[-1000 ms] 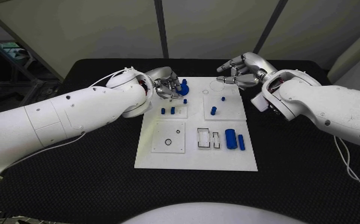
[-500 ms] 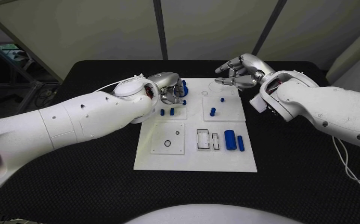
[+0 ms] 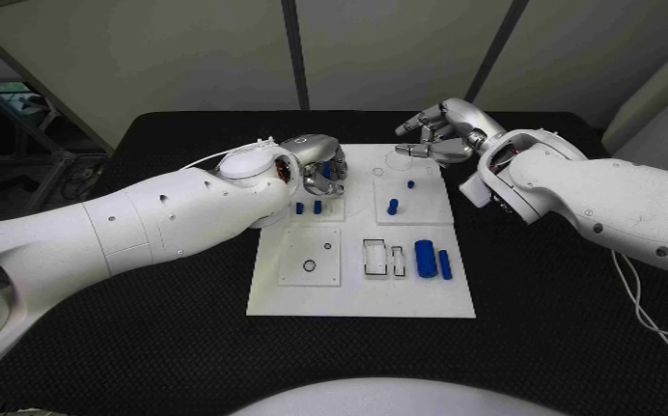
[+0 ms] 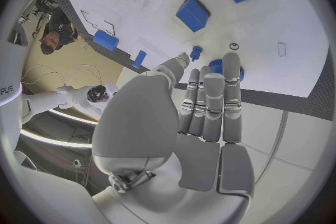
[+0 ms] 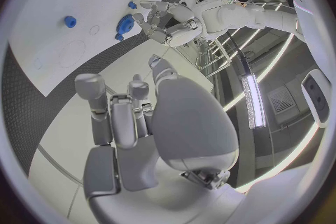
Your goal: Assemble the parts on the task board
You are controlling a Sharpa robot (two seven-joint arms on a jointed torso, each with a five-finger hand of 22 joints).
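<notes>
White flat task board carries roughly seven small blue plastic parts. Left hand curls over one at its far-left corner; grip unclear. Right hand hovers, fingers loosely spread, holding nothing.

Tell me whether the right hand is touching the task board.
Apart. In the right wrist view the right hand has its fingers hanging off the task board, with black table showing between them; nothing is in it.

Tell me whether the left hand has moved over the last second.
Yes, slightly. The left hand has crept rightward and a little farther out over the task board, sinking toward it.
</notes>
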